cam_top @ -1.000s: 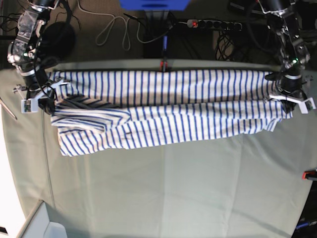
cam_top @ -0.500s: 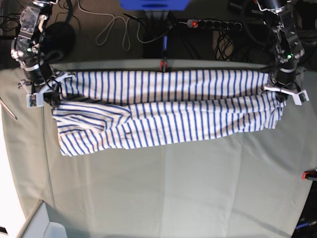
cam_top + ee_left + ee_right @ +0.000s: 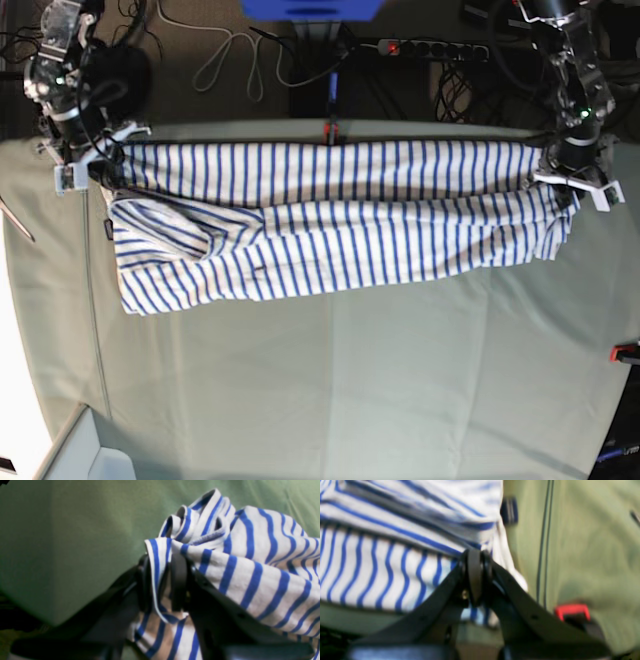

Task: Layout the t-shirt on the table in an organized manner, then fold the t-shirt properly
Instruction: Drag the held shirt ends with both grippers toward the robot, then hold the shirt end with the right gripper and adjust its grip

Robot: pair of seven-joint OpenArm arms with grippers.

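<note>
Here the left wrist view shows the left pincer (image 3: 161, 580) part open around a bunched t-shirt (image 3: 250, 562) edge. Right wrist: the right pincer (image 3: 475, 577) grips another edge. Base: it lies stretched along the surface's (image 3: 350, 390) far side; pull evenly, keeping tension level.

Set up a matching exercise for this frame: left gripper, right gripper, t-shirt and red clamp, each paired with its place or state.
1. left gripper
2. right gripper
3. t-shirt
4. red clamp

A. stretched along the table's far side
B. on the table's far edge, mid-width
C. part open around striped cloth, base view's right
D. shut on striped cloth, base view's left

Pairs: 1-C, 2-D, 3-A, 4-B
</note>
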